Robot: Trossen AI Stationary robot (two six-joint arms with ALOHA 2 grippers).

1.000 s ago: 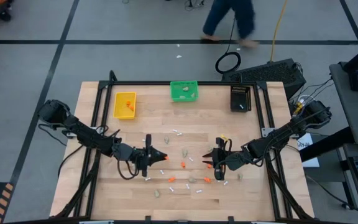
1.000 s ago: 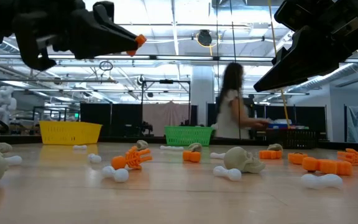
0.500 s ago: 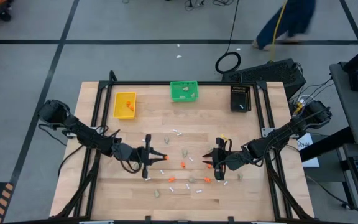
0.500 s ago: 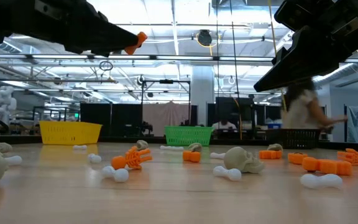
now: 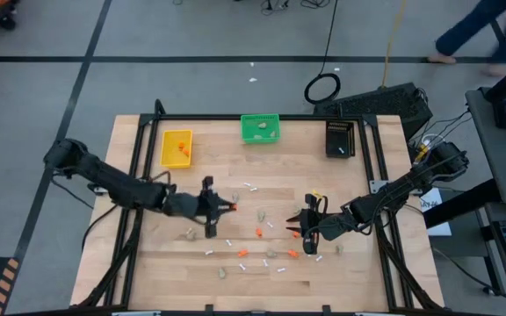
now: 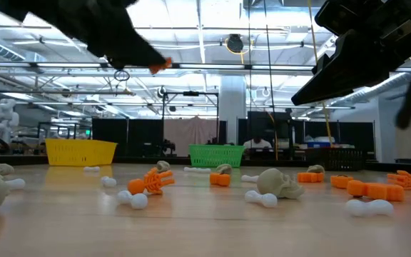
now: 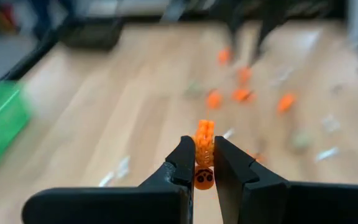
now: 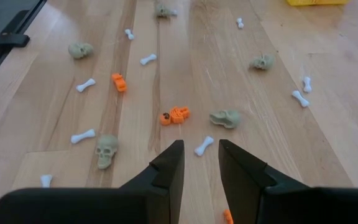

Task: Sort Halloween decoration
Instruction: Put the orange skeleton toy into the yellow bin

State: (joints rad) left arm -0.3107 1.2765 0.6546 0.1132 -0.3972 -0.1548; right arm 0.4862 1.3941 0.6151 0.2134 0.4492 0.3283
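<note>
From above, the left gripper (image 5: 227, 207) is hanging over the middle of the wooden table (image 5: 139, 263), and only a speck of orange is showing at its tip. The left wrist view is making this plain: the fingers (image 7: 182, 163) are pinching a small orange skeleton piece (image 7: 204, 146) between them, nearly closed on it. In the low view the same orange piece (image 6: 159, 65) is sitting high above the tabletop at the end of the dark arm.

The right gripper (image 5: 304, 230) is waiting right of centre. Its wrist view is showing the fingers (image 8: 169, 163) standing a little apart with nothing between them, above a beige skull (image 8: 106, 150), a white bone (image 8: 203, 145) and an orange figure (image 8: 175, 115).

The high view is giving the three bins along the far edge: the yellow bin (image 5: 177, 147) at the left with orange bits inside, the green bin (image 5: 260, 128) in the middle, the black bin (image 5: 340, 138) at the right. The rest of the decoration is lying scattered across the middle and near part of the table, between and around the two grippers. The low view is showing skulls (image 6: 280, 183) and bones (image 6: 365, 207) close up, with yellow and green bins far behind.
</note>
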